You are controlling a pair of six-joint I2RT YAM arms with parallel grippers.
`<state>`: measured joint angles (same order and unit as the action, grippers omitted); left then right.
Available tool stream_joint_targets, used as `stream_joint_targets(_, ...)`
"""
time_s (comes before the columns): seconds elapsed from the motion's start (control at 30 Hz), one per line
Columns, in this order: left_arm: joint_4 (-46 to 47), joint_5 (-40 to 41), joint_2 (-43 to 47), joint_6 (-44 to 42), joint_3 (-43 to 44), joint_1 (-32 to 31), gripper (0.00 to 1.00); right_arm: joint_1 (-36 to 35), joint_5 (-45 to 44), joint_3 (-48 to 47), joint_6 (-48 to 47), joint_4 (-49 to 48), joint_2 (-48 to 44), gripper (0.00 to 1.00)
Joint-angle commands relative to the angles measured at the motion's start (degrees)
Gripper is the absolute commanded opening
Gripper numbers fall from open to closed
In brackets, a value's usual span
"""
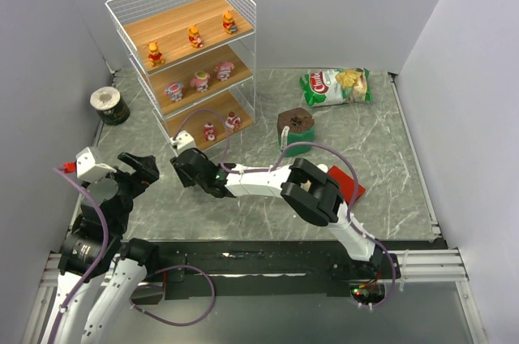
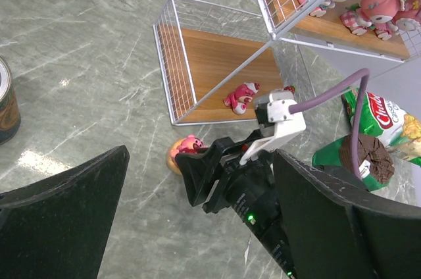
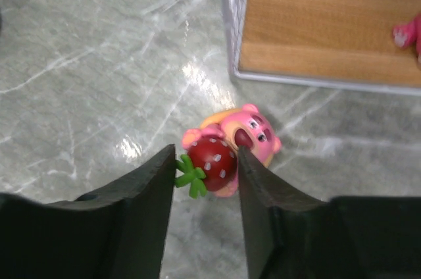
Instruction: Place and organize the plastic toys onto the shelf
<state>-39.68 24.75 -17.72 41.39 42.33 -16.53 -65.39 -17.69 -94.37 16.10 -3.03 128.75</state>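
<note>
The pink bear toy (image 3: 250,137), hugging a red strawberry, lies on the bench (image 1: 389,174) just in front of the bottom tier of the shelf (image 1: 174,27). It sits between the fingers of the right hand (image 3: 206,160), which flank the strawberry closely; whether they pinch it cannot be told. The left hand (image 1: 142,167) hovers wide open, off to the left. The shelf holds three yellow toys (image 1: 195,36) on top, three pink-and-white toys (image 1: 200,80) in the middle and two red toys (image 1: 233,121) below. A green snack bag (image 1: 336,86) shows red lettering starting "Chi"
</note>
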Motion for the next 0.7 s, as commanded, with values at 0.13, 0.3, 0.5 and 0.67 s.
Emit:
stream_joint_targets(0.13,1.63,0.38,0.66,0.27,-0.14,-0.16,0.97,2.19,3.62,11.12,-12.31,-9.36,-5.69,0.44)
stream_joint_targets(0.3,1.80,0.38,0.58,0.27,-0.14,-0.16,0.96,4.21,6.71,15.44,-17.14,-10.34,-9.04,0.54)
stream_joint_targets(0.5,1.63,0.47,0.66,0.27,-0.14,-0.16,0.96,5.09,5.57,18.34,-16.37,-11.65,-11.59,0.74)
stream_joint_targets(0.67,1.62,0.47,0.58,0.36,-0.05,-0.16,0.97,5.18,0.83,16.94,-9.88,-7.61,-12.03,0.76)
